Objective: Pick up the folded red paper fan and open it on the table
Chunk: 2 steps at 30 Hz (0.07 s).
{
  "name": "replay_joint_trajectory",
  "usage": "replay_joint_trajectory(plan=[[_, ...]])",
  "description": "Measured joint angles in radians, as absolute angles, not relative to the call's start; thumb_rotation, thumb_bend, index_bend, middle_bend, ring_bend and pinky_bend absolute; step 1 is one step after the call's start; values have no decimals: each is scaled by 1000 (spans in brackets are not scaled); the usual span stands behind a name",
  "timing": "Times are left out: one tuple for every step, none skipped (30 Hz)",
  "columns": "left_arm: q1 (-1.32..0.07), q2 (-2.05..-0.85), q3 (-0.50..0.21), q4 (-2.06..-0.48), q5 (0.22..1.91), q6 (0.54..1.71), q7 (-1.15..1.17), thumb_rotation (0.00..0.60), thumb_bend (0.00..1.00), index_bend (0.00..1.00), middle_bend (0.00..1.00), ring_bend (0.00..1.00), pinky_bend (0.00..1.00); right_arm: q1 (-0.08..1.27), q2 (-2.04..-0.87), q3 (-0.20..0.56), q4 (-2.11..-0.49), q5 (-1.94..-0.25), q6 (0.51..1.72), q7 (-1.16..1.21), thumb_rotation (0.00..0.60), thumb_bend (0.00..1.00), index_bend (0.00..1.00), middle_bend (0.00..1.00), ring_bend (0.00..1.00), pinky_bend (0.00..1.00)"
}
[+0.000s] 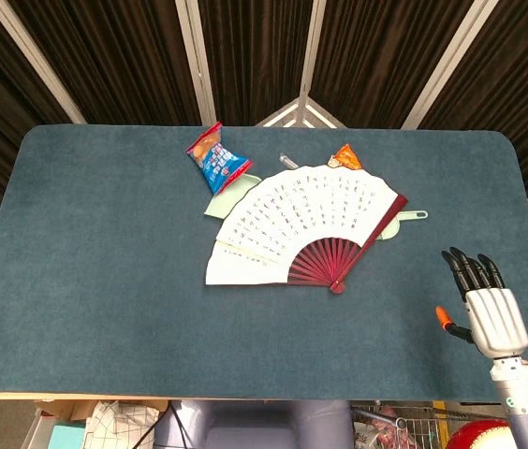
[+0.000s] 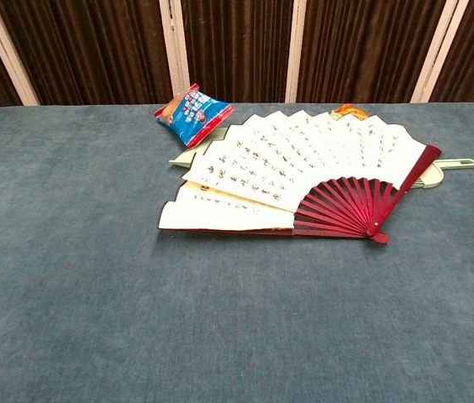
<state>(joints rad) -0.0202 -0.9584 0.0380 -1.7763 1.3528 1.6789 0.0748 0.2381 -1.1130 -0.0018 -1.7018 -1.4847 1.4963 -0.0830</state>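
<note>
Fan (image 1: 301,224) lies fully spread on the table (image 1: 105,243), a bit right of centre, white leaf with dark script fanned out to the left and far side, red ribs meeting at the pivot on the near right. Resting over a pale green flat item, nothing touching it from above.

Right hand (image 1: 493,313) sits at the near right edge of the head view, well apart from the fan, fingers straight and slightly apart, holding nothing. Left hand not in either view, so its fingers cannot be told. Chest view shows no hand at all.

Blue snack packet (image 1: 215,159) just beyond the fan's far left edge; orange packet (image 1: 344,156) at its far edge. Pale green flat item (image 1: 404,217) pokes out from under the leaf on the right, handle end showing.

Step judgement: opening looks done, task at its end stage with the hand clear. Next move calls for little, at most parking the arms without brushing the open leaf.
</note>
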Motion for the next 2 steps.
replay_joint_trajectory(plan=[[-16,-961,36,-1769,1361,1683,72,600,408,44,0,0,0,233,-1113,-1,-1703,-1488,1504,-88,600,342,42,86,149,98],[-11,-964,34,-1764,1366,1687,71,600,407,43,0,0,0,225,-1113,2,-1704,-1490,1518,-96,600,342,42,87,149,98]])
